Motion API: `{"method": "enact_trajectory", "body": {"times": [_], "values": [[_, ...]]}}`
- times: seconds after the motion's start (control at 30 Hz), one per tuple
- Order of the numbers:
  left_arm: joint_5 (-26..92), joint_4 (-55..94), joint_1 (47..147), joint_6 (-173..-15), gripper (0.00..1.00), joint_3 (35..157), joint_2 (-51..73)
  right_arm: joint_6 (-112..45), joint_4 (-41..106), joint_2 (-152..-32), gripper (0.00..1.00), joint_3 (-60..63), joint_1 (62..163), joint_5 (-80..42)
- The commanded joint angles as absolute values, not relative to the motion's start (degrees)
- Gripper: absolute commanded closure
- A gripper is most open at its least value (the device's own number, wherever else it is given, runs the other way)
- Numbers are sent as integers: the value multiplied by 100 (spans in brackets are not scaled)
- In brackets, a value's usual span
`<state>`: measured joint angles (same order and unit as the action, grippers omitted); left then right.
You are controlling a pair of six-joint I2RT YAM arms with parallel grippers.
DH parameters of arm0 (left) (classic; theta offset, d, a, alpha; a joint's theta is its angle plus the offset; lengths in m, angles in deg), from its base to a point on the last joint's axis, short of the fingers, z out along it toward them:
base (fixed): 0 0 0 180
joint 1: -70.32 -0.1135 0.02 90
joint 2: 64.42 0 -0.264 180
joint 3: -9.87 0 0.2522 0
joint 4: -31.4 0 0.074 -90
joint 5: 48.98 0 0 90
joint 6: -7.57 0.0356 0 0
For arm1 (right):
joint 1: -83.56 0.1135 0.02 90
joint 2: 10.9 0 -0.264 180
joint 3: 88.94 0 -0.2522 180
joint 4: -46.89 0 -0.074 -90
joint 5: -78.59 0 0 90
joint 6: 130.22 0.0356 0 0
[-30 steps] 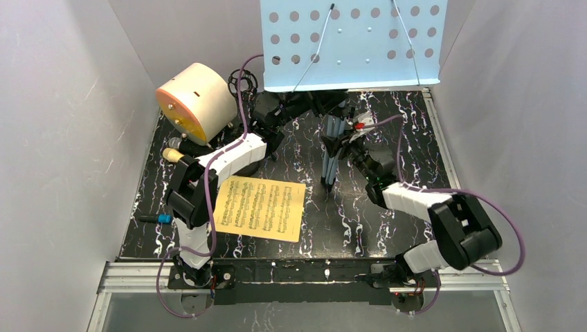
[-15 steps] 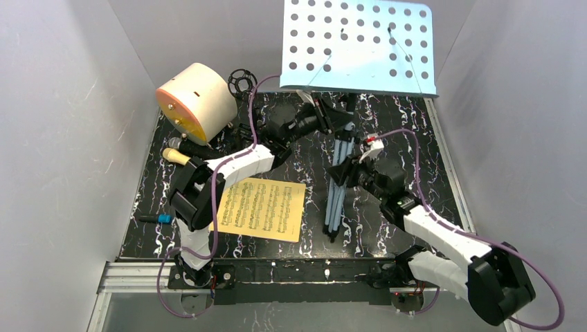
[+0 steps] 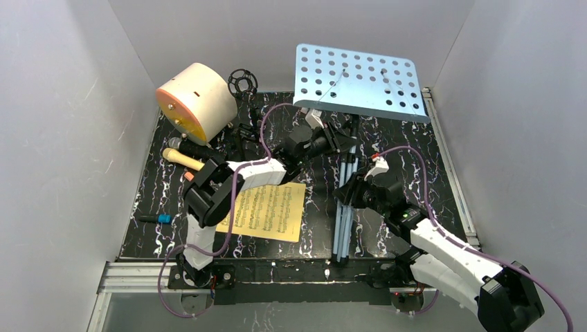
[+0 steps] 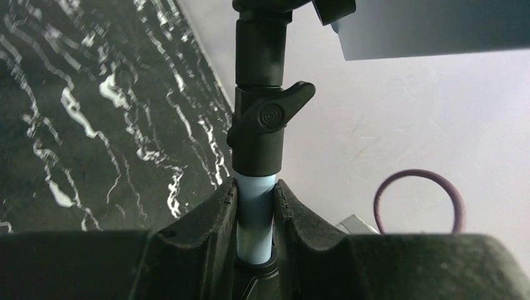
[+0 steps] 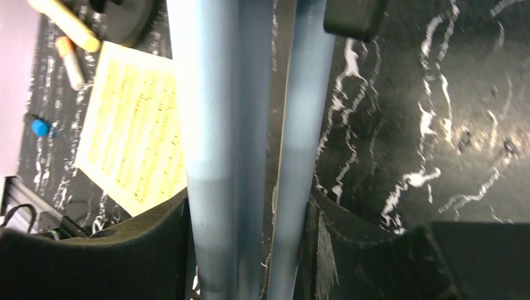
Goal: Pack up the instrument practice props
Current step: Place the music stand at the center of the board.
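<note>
Over the centre of the table [image 3: 436,180], the blue music rack [image 3: 356,81] is held off vertical by both arms. Its perforated desk is toward the far wall and its folded legs point at the near edge.

Left gripper [image 4: 256,200]: fingers clamped on the pale blue tube, just below the black clamp collar.

Right gripper [image 5: 247,212]: fingers closed around the bundled legs lower down.

The step in hand is judged to be laying the rack flat for packing. Lower both ends at the same rate, since unequal motion would twist the tube in the pads. Set the rack down to the right of the yellow score sheet [image 3: 266,209], which lies flat just beside the legs.

The silver-headed microphone [image 3: 197,149] and the cream microphone [image 3: 183,160] lie side by side at the table's left, well apart from the rack.
</note>
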<state>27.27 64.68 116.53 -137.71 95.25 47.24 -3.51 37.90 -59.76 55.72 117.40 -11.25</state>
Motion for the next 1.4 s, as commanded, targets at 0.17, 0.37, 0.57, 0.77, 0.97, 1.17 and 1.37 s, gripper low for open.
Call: {"method": "enact_trajectory", "body": {"times": [0.17,0.37,0.57,0.77,0.97,1.17,1.37], "values": [[2509,7235,11828,-14673,100,9833,5493,266,3886,-6320,99,5436,11609,814],[2567,7269,11812,-14878,100,10057,6075,395,3842,-6908,99,5413,11564,1237],[2617,7407,11763,-15132,100,10192,6542,331,3985,-7711,99,5344,11215,1263],[2824,7552,11698,-15291,98,9915,6585,33,4231,-8010,94,5340,10612,849],[2836,7727,11634,-15405,82,9702,6513,-130,4271,-8057,90,5378,10396,481],[2900,7765,11616,-15438,63,9421,6321,-93,4120,-7956,76,5472,10383,272],[3118,7773,11518,-15224,49,8747,5716,-108,3721,-7552,29,5459,10375,136]]}}
